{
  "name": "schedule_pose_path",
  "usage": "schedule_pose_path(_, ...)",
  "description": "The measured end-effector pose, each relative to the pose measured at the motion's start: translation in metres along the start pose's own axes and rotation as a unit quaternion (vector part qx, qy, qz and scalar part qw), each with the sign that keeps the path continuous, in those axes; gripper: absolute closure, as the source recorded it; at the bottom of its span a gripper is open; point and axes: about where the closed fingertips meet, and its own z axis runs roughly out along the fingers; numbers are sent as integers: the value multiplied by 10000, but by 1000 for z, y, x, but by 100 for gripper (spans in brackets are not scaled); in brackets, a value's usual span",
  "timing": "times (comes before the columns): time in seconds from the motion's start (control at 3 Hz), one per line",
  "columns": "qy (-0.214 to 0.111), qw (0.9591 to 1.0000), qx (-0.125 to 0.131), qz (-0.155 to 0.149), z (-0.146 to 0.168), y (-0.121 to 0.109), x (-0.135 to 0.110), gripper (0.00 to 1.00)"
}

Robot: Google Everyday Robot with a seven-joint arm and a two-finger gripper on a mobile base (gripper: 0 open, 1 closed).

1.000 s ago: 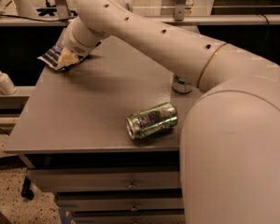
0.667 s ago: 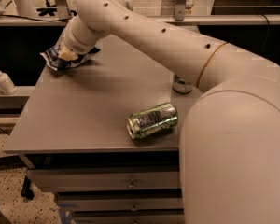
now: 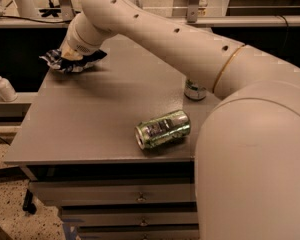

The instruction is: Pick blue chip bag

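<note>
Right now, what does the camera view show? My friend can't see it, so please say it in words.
A big white robot arm reaches across a grey table, its gripper down on the crumpled blue chip bag at the far left corner. A green soda can lies on its side near the front edge.

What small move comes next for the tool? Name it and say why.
Probably a short straight lift. The tool sits on the blue chip bag at the far left corner of the table, the bag bunched around it; a small rise would show whether it holds.

tool [image 3: 73, 54] on chip bag [image 3: 57, 63], table [image 3: 105, 119] far-left corner
</note>
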Motion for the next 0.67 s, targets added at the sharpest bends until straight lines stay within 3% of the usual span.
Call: schedule_pose_path(0.67, -281, 9972, 543, -424, -59, -40, -28, 100)
